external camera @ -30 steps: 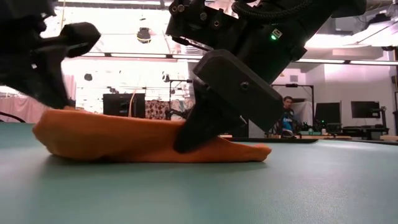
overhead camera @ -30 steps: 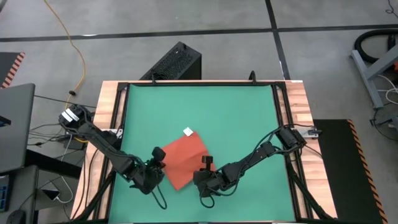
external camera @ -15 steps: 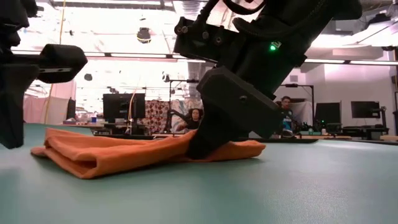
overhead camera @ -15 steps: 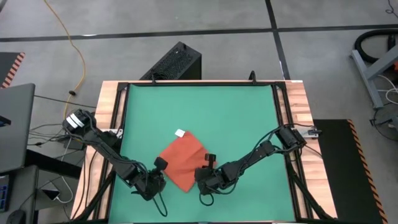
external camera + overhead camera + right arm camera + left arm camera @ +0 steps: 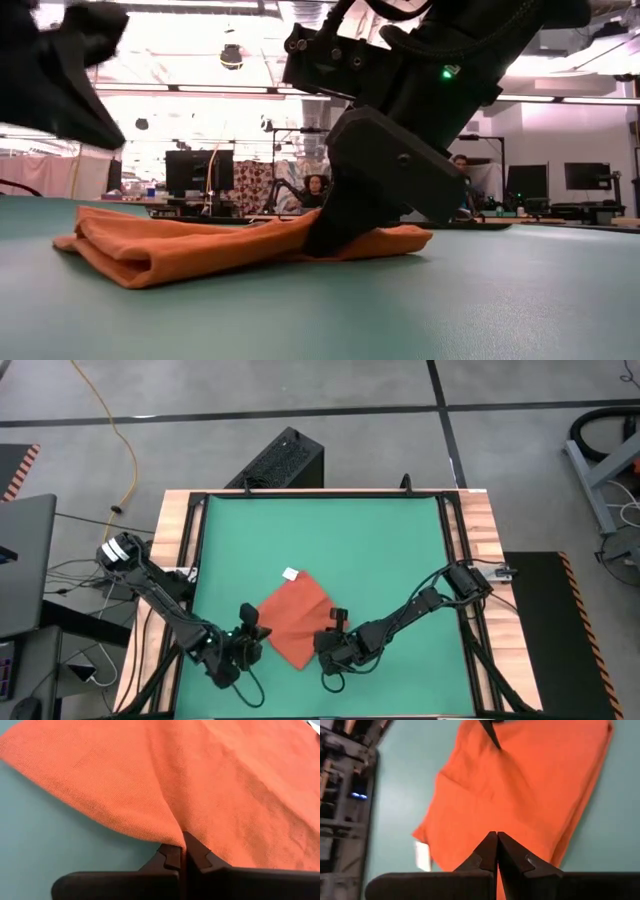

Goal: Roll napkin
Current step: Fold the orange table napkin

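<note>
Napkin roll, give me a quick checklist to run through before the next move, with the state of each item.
1. Right gripper pinching the napkin edge: ok, cloth bunches between its shut fingers.
2. Left gripper gripping the cloth: not ok, shut on nothing, hovering above it.
3. Napkin lying on the green mat: ok, folded flat with one edge lifted.
4. Roll started: not ok, no rolled turns visible.
5. White tag clear of both grippers: ok, at the far corner.

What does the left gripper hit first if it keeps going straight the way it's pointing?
Probably the napkin. The left gripper is shut and empty, raised above the mat, aimed at the cloth's near edge. Depth is unclear, so it may pass just over it.
</note>
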### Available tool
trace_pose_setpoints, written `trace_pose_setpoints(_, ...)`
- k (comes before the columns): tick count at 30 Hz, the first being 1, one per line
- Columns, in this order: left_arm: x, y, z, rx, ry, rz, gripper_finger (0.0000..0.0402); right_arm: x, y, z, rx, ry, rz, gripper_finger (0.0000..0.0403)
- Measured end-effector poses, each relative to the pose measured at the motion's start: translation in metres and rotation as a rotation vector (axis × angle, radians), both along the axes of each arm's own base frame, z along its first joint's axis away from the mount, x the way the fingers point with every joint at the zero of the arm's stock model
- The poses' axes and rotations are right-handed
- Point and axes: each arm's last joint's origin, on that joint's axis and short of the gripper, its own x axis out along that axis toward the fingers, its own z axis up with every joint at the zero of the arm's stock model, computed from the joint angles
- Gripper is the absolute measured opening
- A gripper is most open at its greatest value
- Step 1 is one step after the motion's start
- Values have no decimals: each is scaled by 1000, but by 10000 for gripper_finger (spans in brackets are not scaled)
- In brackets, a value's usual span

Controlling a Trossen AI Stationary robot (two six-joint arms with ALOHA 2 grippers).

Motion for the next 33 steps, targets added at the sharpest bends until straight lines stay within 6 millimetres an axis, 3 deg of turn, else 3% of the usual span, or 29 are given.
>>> trace_pose_setpoints(5,1,18,-35,-74,57,24,0,0,0,0,0,2,0,16)
trace_pose_setpoints(12,-1,18,-40,-219,104,38,0,0,-1,0,-4,-3,-4,23)
trace_pose_setpoints(19,-3,25,-47,-292,116,81,0,-1,-1,0,-28,15,18,62)
trace_pose_setpoints(25,-2,24,-47,-332,111,88,0,-12,22,5,-94,36,179,110)
trace_pose_setpoints(33,0,22,-45,-359,85,76,0,-21,62,28,-143,-129,415,138)
